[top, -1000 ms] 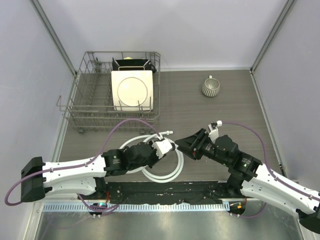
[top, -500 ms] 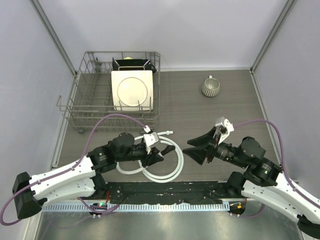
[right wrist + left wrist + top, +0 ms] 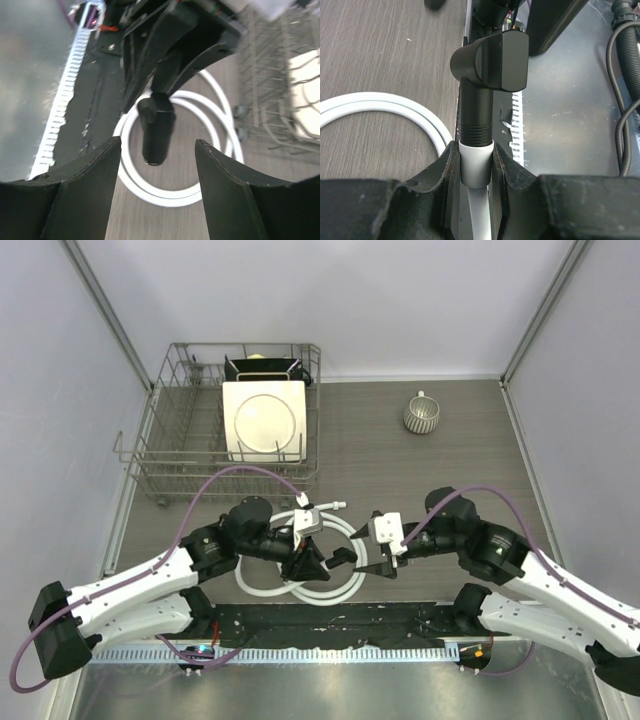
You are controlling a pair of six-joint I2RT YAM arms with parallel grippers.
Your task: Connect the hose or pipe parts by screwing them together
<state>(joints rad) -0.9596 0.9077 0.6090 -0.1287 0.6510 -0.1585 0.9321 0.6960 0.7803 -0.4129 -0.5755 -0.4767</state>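
The white hose (image 3: 346,590) lies in loops on the table, and its free end connector (image 3: 336,507) points to the right. My left gripper (image 3: 476,150) is shut on the other white end connector (image 3: 476,167). The black fitting (image 3: 490,62) sits on that connector, with its threads showing above the white collar. In the top view the left gripper (image 3: 312,562) holds the fitting (image 3: 345,557) out to the right. My right gripper (image 3: 368,560) faces it, open. In the right wrist view the fitting (image 3: 156,132) hangs just ahead of the open right gripper (image 3: 157,142), untouched by either finger.
A wire dish rack (image 3: 160,455) with a white plate (image 3: 265,420) stands at the back left. A ribbed cup (image 3: 421,414) sits at the back right. The black mat strip (image 3: 330,620) and arm bases run along the near edge. Purple cables arch over both arms.
The left gripper has turned the hose end with the fitting toward the right. The right arm turned its wrist, opened its jaws wider and now faces the fitting.
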